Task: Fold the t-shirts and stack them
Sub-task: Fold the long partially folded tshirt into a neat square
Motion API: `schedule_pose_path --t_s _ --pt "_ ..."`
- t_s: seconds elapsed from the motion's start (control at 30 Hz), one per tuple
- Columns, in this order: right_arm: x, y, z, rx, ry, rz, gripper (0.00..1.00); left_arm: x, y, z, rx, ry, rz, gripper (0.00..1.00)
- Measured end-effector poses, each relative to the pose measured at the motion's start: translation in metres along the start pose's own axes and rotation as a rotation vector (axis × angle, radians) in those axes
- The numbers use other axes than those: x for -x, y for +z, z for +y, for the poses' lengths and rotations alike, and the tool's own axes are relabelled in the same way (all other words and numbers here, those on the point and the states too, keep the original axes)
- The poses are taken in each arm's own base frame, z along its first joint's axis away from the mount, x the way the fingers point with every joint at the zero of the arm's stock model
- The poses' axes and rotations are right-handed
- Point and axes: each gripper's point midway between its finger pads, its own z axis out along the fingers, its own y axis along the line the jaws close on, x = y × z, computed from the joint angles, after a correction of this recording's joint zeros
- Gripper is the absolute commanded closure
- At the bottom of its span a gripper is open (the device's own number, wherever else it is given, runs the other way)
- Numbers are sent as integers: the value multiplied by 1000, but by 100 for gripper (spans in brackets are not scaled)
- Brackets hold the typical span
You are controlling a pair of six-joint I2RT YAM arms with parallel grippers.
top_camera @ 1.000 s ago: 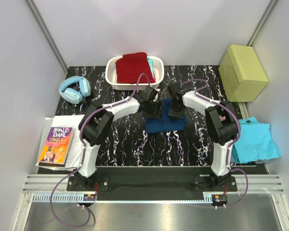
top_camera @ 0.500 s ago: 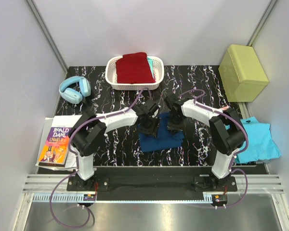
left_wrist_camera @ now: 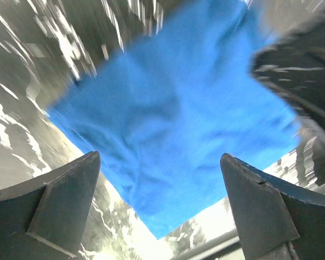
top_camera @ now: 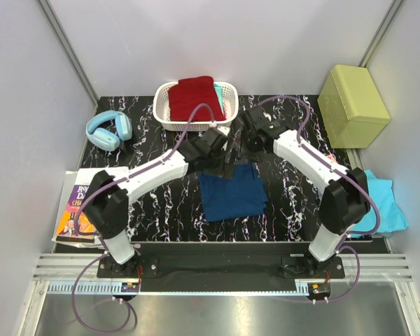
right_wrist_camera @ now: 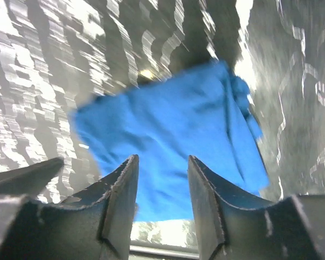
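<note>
Navy t-shirt [top_camera: 231,194] lies folded into a rough square on the surface, its print hidden. Left of it a book [top_camera: 73,217] sits partly under the left arm, its lettering too covered for us to read. Over the tee's far edge hover our left end effector [left_wrist_camera: 158,158] and right end effector [right_wrist_camera: 162,158], both spread and empty. To stack it, we should pinch through all layers and lift level. Beyond it, a red t-shirt [top_camera: 194,98] fills the basket [top_camera: 161,105].

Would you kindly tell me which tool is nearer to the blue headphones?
Left. The left tool is by the navy t-shirt's far edge, right of the headphones; the right tool sits beyond it, farther right.
</note>
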Motion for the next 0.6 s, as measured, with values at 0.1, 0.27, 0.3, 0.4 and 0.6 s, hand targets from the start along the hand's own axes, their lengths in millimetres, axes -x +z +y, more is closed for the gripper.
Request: schedule_pose_path --t_s 0.1,0.27,0.3,0.4,0.6 --pt "27 -16 16 51 -23 -81 57 31 -11 -4 -16 -10 -91 9" --pt "21 7 3 -14 -57 -58 59 24 12 1 -4 -17 -51 19" --pt "14 15 -3 -36 -64 -35 59 17 21 4 4 -19 -29 20" --pt "-7 32 -19 -94 -83 28 59 -12 43 14 31 -29 50 25" --pt "-24 42 -32 -136 -95 82 59 -41 59 22 46 -41 132 28"
